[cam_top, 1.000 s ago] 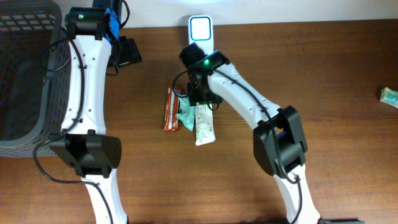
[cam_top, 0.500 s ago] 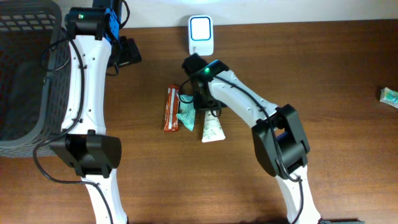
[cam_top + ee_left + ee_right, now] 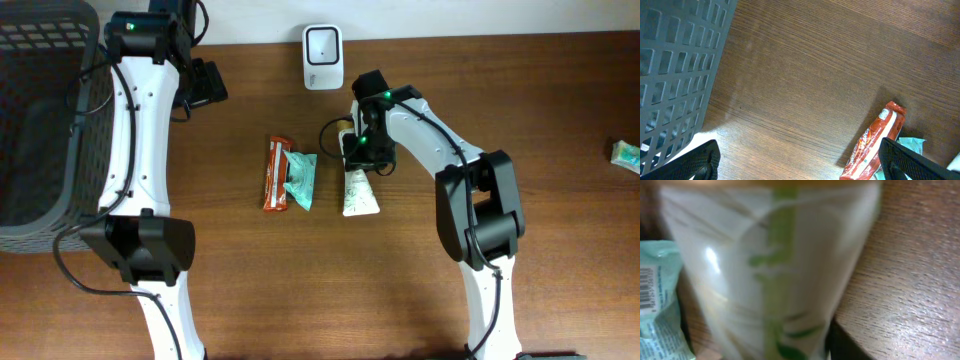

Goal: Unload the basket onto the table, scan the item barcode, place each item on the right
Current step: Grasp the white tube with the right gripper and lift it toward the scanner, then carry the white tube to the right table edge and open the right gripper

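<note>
The right tool is sitting over the top end of a white-and-green pouch. From above, its black body is hiding the fingers, so how far they are standing apart cannot be told. The right wrist view is not settling it either: the pouch is filling most of that frame as a blurred, glossy, crinkled film with a green stripe running down its middle, and only a blurred black fingertip is showing at the lower right. That close view is catching a printed barcode on the edge of a teal packet just left of the pouch, which is too small to see from overhead.

Overhead, the pouch is held up by the right tool, tilted off the dark wood-grain surface, tapering toward the tool, below and slightly right of the white scanner at the far edge. The teal packet is lying near its left side, touching a long red snack bar wrapper.

The left tool is hanging wide open with nothing between its fingers. Its own camera is showing the two black fingertips at the bottom corners, the shiny red wrapper and the grid wall of a grey plastic basket. A second small teal packet is lying well apart at the right edge.
</note>
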`<action>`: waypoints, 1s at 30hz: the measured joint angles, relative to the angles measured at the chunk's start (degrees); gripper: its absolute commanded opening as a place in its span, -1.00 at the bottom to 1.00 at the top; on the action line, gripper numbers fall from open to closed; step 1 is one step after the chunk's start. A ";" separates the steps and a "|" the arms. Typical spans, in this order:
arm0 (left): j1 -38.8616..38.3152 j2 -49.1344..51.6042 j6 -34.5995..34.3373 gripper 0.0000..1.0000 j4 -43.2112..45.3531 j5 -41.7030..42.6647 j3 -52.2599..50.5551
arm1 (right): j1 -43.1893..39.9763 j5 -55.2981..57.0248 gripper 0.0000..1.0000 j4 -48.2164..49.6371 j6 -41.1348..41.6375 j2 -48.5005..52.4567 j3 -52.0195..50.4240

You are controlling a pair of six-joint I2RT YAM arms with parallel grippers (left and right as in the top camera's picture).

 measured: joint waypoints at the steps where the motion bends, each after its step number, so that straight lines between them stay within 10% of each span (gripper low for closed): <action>1: 0.00 0.00 0.00 0.98 0.00 0.00 0.00 | -0.02 0.04 -0.92 -0.02 0.26 -0.24 0.02; 7: 0.00 0.00 0.00 0.98 -0.02 -0.02 0.00 | 0.04 1.79 -0.92 -1.14 0.48 1.27 11.34; 18: 0.00 0.00 0.00 0.98 0.04 -0.02 0.00 | 0.04 8.76 -0.92 44.41 0.48 5.77 18.18; 23: 0.00 0.00 0.00 0.98 0.04 0.00 0.00 | -0.85 10.80 -0.92 44.72 1.01 7.93 18.27; 30: 0.00 0.00 0.00 0.98 0.02 0.00 0.00 | -21.73 14.14 -0.92 19.74 7.37 0.35 20.37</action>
